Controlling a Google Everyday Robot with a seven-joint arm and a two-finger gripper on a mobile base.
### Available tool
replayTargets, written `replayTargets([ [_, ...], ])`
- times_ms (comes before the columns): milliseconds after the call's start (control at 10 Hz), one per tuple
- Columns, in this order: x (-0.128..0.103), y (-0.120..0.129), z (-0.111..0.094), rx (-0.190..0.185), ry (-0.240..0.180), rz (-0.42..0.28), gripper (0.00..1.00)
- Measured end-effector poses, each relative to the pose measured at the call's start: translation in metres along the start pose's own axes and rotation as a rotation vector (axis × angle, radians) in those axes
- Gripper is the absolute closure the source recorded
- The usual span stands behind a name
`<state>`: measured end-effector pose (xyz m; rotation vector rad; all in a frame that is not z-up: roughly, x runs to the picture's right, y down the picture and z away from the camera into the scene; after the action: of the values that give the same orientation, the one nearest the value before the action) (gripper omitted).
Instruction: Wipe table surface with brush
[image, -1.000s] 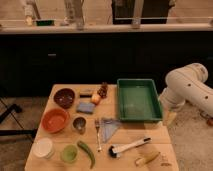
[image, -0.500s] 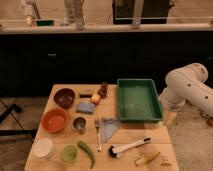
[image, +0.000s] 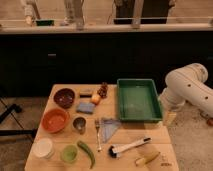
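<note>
Camera view: the arm (image: 187, 90) was cut off by the right edge of the frame, so only its thick white links showed. They were bent downward beside the table's right side. The gripper (image: 170, 118) hung low at the arm's end, just off the table's right edge and next to the near right corner of the green tray (image: 137, 100). It was small and partly lost against the floor. Its jaws stood spread wide and held nothing.

The brush (image: 129, 147) lay flat on the table surface (image: 127, 131) near the front. Its black bristle head pointed left and its white handle ran up to the right. It lay well apart from the gripper, with a banana (image: 148, 159) just in front of it and a fork (image: 97, 132) to its left.

The small dark items behind the blue sponge (image: 85, 107) were too blurred to name.
</note>
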<state>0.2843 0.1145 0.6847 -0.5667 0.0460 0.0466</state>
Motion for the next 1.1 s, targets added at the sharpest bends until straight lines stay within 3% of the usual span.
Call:
replayTargets([
  [400, -0.044, 0.01, 0.021, 0.029, 0.005, 0.005, 0.2],
  [500, -0.051, 0.015, 0.025, 0.054, -0.007, 0.004, 0.2],
  [800, -0.053, 0.024, 0.033, 0.118, -0.061, -0.01, 0.2],
  [1000, -0.05, 0.034, 0.039, 0.138, -0.11, -0.034, 0.2],
  [1100, -0.049, 0.041, 0.042, 0.129, -0.145, -0.069, 0.2],
])
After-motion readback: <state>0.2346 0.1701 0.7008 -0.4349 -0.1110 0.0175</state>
